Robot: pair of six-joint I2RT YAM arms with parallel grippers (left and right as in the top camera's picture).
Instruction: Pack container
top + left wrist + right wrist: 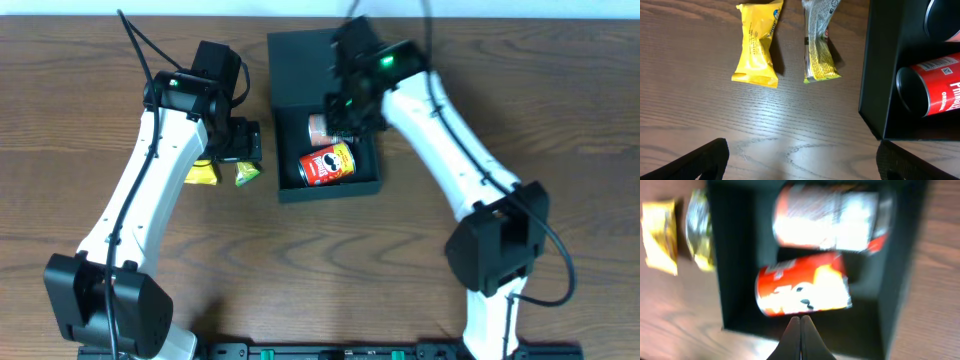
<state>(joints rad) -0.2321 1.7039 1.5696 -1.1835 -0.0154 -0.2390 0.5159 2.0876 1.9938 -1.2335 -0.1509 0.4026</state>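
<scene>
The container [290,60] is a dark square box, open, with its flap lid lying flat behind it. Inside lie a red snack can [328,165] and a paler can [320,128] behind it; both show blurred in the right wrist view, the red can [802,285] and the paler can [827,222]. My right gripper [800,322] is shut and empty above the inside of the box. Two snack packets lie left of the box: a yellow one [757,47] and a yellow-silver one [819,42]. My left gripper [800,162] is open and empty over the bare table near them.
The wooden table [560,110] extends around the box. The box's left wall [880,75] stands close to the left gripper's right finger. The right arm's base [495,240] sits at the front right, the left arm's base [105,300] at the front left.
</scene>
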